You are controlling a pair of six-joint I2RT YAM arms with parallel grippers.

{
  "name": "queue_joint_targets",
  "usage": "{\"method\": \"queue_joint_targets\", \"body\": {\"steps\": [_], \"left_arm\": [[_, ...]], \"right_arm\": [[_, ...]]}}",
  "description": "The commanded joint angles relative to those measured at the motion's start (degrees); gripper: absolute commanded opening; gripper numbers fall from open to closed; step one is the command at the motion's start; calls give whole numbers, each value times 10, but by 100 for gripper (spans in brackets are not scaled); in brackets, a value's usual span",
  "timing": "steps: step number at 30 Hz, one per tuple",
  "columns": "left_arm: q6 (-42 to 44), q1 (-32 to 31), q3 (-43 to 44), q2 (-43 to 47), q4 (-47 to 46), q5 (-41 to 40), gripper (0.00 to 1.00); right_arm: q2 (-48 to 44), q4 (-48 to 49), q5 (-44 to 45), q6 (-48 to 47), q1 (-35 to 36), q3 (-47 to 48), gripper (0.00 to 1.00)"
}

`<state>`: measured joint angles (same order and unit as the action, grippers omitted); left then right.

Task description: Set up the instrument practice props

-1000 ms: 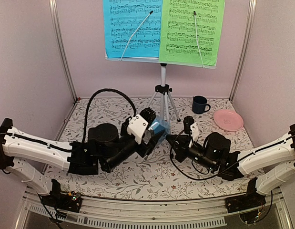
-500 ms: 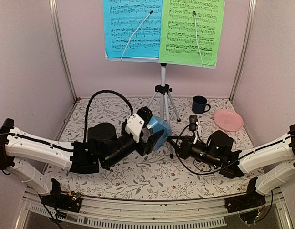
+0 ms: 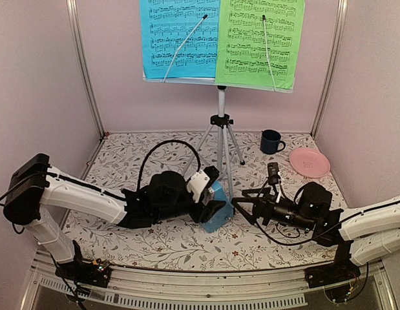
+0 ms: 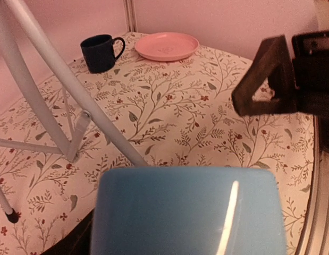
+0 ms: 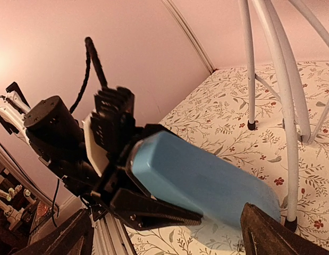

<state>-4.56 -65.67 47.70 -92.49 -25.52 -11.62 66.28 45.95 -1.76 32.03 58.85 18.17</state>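
Observation:
The small blue metronome [image 3: 217,216] is tilted low over the flowered cloth, just in front of the tripod [image 3: 220,139]. My left gripper [image 3: 211,194] is shut on it, with black fingers [image 5: 153,210] along its sides. In the left wrist view the metronome [image 4: 188,210] fills the bottom of the frame. My right gripper [image 3: 245,205] stands open just right of it, holding nothing. In the right wrist view the metronome [image 5: 201,178] lies ahead of the spread right gripper [image 5: 165,226]. The music stand [image 3: 219,82] carries a blue sheet [image 3: 179,39] and a green sheet [image 3: 259,42].
A dark blue mug [image 3: 271,141] and a pink plate [image 3: 309,161] sit at the back right, also seen as the mug [image 4: 100,52] and the plate [image 4: 167,46]. Tripod legs [image 4: 47,95] spread close behind the metronome. Pink walls enclose the table.
My left arm has moved right and down, carrying the metronome low beside the tripod's front leg. My right gripper has opened and drawn back to the right.

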Motion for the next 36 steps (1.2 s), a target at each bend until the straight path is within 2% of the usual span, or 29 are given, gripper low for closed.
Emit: {"method": "queue_joint_targets", "body": {"steps": [1,5,8,10,15,17,25,36], "left_arm": [[-20,7,29,-34,-53,76,1],[-29,10,34,-60,-60,101,4],[-28,11,38,-71,-55,116,13],[-30,12,40,-73,-48,121,26],[-29,12,35,-43,-28,132,67],[-28,12,27,-22,-24,131,74],[-11,13,-31,55,-37,125,84],[8,21,-51,54,-70,167,66]], "right_arm": [[-38,-99,29,-20,-3,18,99],[-53,-153,19,-19,-19,45,100],[-58,-176,6,-13,-29,62,99],[-58,-197,7,-12,-31,80,99],[-53,-237,9,-11,-33,119,99],[-46,-248,9,-11,-33,129,99],[8,-286,-2,-8,-33,182,99],[61,-324,-14,13,-42,209,98]]}}
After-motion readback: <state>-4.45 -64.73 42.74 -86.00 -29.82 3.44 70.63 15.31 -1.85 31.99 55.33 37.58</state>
